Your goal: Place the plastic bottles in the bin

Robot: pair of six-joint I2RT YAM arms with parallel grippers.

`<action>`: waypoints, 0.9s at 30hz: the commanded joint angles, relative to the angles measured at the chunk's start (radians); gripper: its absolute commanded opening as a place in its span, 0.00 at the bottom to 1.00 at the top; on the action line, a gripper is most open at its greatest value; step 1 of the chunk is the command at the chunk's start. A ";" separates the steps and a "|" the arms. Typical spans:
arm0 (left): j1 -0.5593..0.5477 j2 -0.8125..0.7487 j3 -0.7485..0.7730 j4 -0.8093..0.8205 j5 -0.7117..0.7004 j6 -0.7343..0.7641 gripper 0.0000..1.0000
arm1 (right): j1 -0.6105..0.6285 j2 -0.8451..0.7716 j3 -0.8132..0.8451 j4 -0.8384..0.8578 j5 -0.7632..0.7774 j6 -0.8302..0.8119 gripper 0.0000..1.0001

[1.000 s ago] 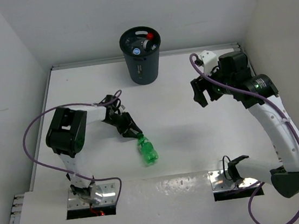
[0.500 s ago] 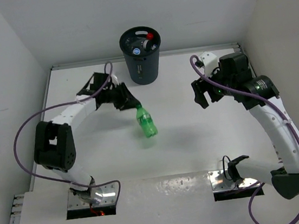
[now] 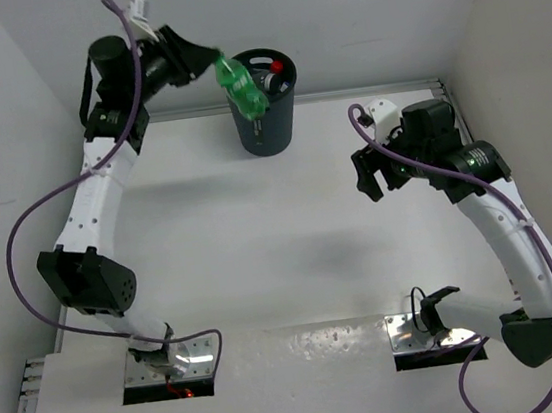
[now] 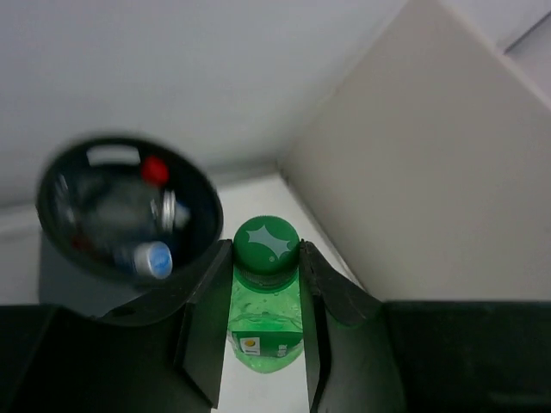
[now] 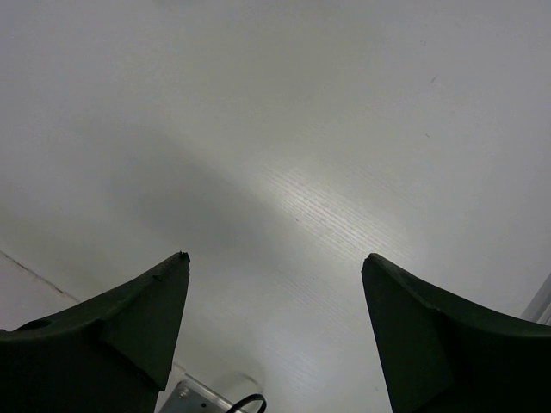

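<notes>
Swung up off bench (image 3: 264, 268) toward far-left corner: left arm, carrying green bottle (image 3: 241, 88) along. Now left end effector (image 3: 213, 63) pinching bottle's neck just under cap. Bottle hangs tilted, in air, over left rim of bin (image 3: 265, 132). Inside bin: red-capped bottle (image 3: 277, 66), blue-capped bottle (image 4: 157, 256). At right, right end effector (image 3: 371, 175) spread, empty, above bare bench, barely shifted.

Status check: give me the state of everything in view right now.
Bin, upright, other bottles inside.
Green bottle, held by its neck, lifted close to the bin.
Left gripper, shut on the green bottle.
Right gripper, open, empty.
</notes>
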 commanded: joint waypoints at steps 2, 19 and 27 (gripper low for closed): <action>0.029 0.052 0.145 0.237 -0.148 0.025 0.00 | 0.003 -0.015 -0.008 0.044 -0.005 -0.002 0.80; -0.109 0.247 -0.002 0.723 -0.326 0.637 0.00 | 0.002 -0.020 -0.072 0.071 0.000 0.002 0.80; -0.193 0.270 -0.069 0.743 -0.426 0.903 0.00 | 0.003 -0.053 -0.085 0.058 0.012 0.001 0.80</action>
